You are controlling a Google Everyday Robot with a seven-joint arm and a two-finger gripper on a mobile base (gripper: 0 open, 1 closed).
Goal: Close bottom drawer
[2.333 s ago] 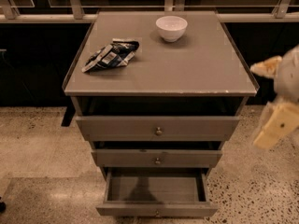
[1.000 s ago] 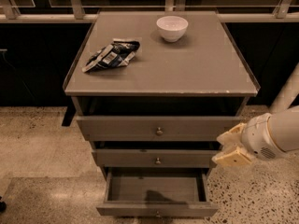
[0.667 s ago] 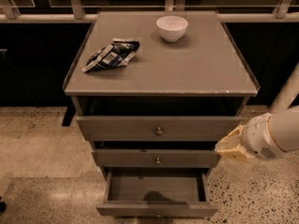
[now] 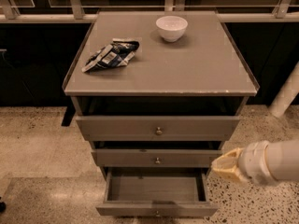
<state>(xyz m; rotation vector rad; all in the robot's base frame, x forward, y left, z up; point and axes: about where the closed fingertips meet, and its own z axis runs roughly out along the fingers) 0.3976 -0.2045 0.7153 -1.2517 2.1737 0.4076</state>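
The bottom drawer (image 4: 156, 208) of the grey-brown cabinet is pulled out, its inside bare and its small knob at the frame's lower edge. The middle drawer (image 4: 157, 157) and top drawer (image 4: 158, 128) above it stand only slightly out. My gripper (image 4: 225, 167) comes in from the right on a white arm, its cream-coloured tip at the cabinet's right side, level with the middle drawer and just above the open drawer's right back corner. It touches nothing that I can see.
On the cabinet top (image 4: 201, 73) stand a white bowl (image 4: 171, 28) at the back and a crumpled dark snack bag (image 4: 111, 55) at the left. Speckled floor lies on both sides. A white rail and dark windows run behind.
My arm has come down and in from the upper right toward the cabinet's right side, then a little lower. The drawers, bowl and bag have not moved.
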